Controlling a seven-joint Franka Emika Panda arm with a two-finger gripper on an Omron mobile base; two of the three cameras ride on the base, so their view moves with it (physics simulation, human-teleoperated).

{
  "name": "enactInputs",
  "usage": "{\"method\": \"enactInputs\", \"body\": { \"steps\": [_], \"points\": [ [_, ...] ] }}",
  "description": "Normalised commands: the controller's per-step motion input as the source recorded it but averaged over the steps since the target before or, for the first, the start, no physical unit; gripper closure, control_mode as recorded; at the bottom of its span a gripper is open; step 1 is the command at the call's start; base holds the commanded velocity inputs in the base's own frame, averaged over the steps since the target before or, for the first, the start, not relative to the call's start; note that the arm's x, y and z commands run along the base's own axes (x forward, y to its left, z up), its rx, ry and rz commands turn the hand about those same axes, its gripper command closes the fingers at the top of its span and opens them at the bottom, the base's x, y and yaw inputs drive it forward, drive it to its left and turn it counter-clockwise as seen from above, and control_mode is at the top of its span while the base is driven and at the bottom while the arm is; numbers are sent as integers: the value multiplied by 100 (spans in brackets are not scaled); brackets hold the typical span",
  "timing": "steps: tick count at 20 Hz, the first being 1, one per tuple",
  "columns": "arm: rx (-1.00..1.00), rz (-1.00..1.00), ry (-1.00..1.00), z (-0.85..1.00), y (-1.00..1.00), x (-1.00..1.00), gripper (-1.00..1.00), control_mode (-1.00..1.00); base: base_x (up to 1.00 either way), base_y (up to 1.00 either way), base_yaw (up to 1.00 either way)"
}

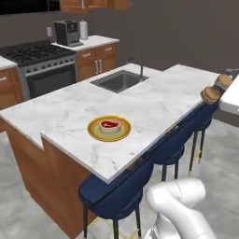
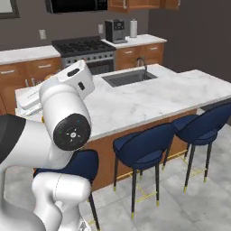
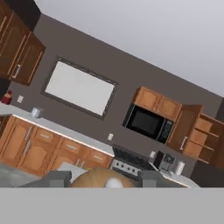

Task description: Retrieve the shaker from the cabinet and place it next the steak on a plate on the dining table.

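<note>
Gripper: two-finger dark gripper (image 3: pixel 104 178), fingertips (image 3: pixel 56 177) either side of the small brown wooden pepper-mill-shaped shaker (image 3: pixel 104 179), clamped on it.
Shaker: held in the jaws; in the left base view it hangs off the far right edge of the island, above the row of stools, well apart from the plate.
Handling: judged light, rigid, smooth turned wood; rounded body could slip or rotate under a side knock. Best hold looks like the widest part of the bulb, or the waist under the knob, jaws square to it.
Plate: round yellow-gold-rimmed plate (image 1: pixel 94 132), on the marble, near the island's front edge.
Steak: small red slab with white fat edge (image 1: pixel 109 125), centred on that plate.
Dining table: large white grey-veined marble-topped island (image 1: pixel 154 100); sink sits beyond the plate.
Cabinet: reddish-brown wall cabinet, door open (image 3: pixel 202 138), up the wall far behind the island.
Stools: navy padded stools (image 2: pixel 143 147) along the island's near side.
</note>
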Motion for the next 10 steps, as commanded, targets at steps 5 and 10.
{"method": "enactInputs", "body": {
  "steps": [5,10],
  "points": [
    [0,0,0,0,0,0,100,100,77,-47,53],
    [0,0,0,0,0,0,100,100,64,-65,50]
  ]
}}
